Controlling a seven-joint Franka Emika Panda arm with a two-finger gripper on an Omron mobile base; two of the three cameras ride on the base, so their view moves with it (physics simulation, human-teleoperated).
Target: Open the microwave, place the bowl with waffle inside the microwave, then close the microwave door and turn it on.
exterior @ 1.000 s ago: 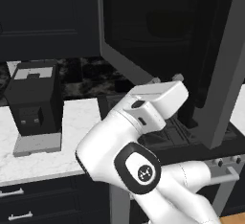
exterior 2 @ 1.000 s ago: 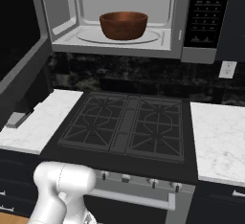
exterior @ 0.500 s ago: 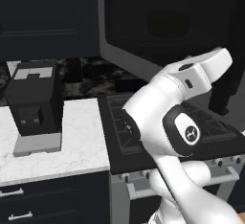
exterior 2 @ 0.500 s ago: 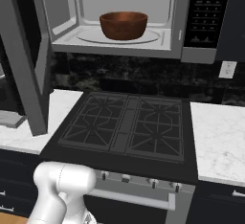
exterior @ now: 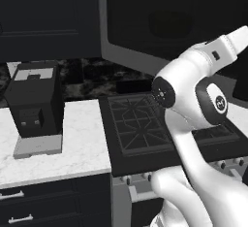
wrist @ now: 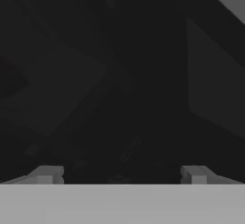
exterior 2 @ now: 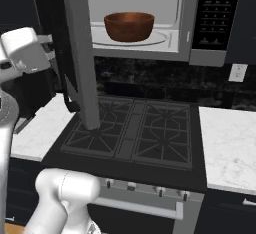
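Stovetop (exterior 2: 135,130) below microwave (exterior 2: 165,23) holding bowl (exterior 2: 129,26)

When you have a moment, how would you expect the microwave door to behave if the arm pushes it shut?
The microwave door looks like a stiff flat panel, so it should swing as one piece rather than flex. It is large and glass-fronted, probably fairly heavy. The bowl sits well inside, so likely no obstruction.

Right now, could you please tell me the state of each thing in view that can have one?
microwave: cavity exposed, not closed.
microwave door: partly swung, still ajar.
bowl: upright on the turntable inside.
gripper: open, holding nothing.
coffee machine: upright on the counter.
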